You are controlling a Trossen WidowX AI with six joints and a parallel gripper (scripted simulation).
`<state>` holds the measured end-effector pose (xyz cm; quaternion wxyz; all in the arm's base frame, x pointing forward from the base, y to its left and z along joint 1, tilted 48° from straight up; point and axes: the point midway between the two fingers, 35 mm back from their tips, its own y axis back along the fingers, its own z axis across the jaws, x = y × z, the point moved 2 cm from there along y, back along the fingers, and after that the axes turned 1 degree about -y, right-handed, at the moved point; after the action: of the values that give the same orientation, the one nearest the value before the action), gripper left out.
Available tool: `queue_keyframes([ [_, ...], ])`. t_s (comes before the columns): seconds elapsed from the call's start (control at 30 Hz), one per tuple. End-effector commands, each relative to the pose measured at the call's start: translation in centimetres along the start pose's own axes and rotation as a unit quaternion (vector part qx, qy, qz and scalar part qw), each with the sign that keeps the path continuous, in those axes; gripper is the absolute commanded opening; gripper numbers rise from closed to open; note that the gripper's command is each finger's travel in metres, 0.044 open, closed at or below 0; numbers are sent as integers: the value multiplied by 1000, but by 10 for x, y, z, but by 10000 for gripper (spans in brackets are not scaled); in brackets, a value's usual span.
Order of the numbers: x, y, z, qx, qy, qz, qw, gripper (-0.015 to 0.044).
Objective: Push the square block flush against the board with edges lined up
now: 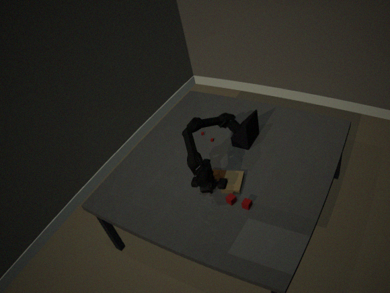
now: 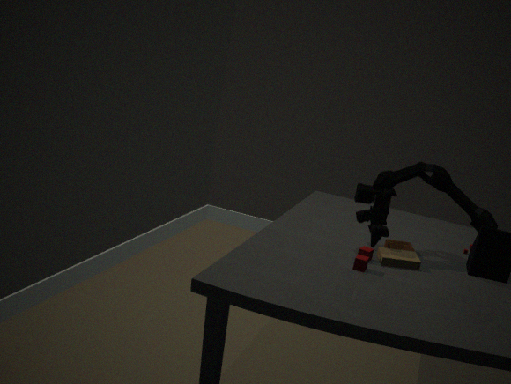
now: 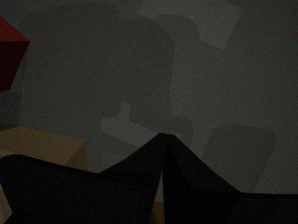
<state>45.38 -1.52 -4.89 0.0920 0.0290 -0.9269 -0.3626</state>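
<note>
The pale board [image 1: 235,181] [image 2: 398,259] [image 3: 42,142] lies flat on the table. The orange-brown square block [image 1: 219,174] [image 2: 398,245] [image 3: 158,212] lies flat beside one long side of the board. The two look touching or nearly so; a thin gap cannot be ruled out. Their far edges look about even in the top view. My gripper [image 1: 208,191] [image 2: 373,245] [image 3: 165,141] is shut and empty, pointing down just off the near end of the block. In the top view the hand hides the block's near part. Contact between fingertips and block cannot be told.
Two red cubes [image 1: 230,199] [image 1: 247,203] [image 2: 365,251] [image 2: 361,263] stand near the board's near end; one red cube [image 3: 10,52] shows in the wrist view. Two small red pieces [image 1: 202,133] [image 1: 212,140] lie near the black base [image 1: 247,134] [image 2: 489,255].
</note>
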Motion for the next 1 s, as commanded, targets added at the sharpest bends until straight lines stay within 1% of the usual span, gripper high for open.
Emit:
queue_keyframes([
  [0.0, 1, 8, 0, 0, 1, 1, 1000, 0],
  [0.1, 0, 44, 1, 1, 5, 3, 1000, 0],
  [0.17, 1, 52, 1, 2, 6, 4, 1000, 0],
  [0.33, -1, 53, 0, 5, -4, -6, 1000, 0],
  [0.63, 15, 55, -20, 4, -154, -5, 988, 0],
  [0.97, 37, 56, -40, 3, -320, -2, 947, 0],
])
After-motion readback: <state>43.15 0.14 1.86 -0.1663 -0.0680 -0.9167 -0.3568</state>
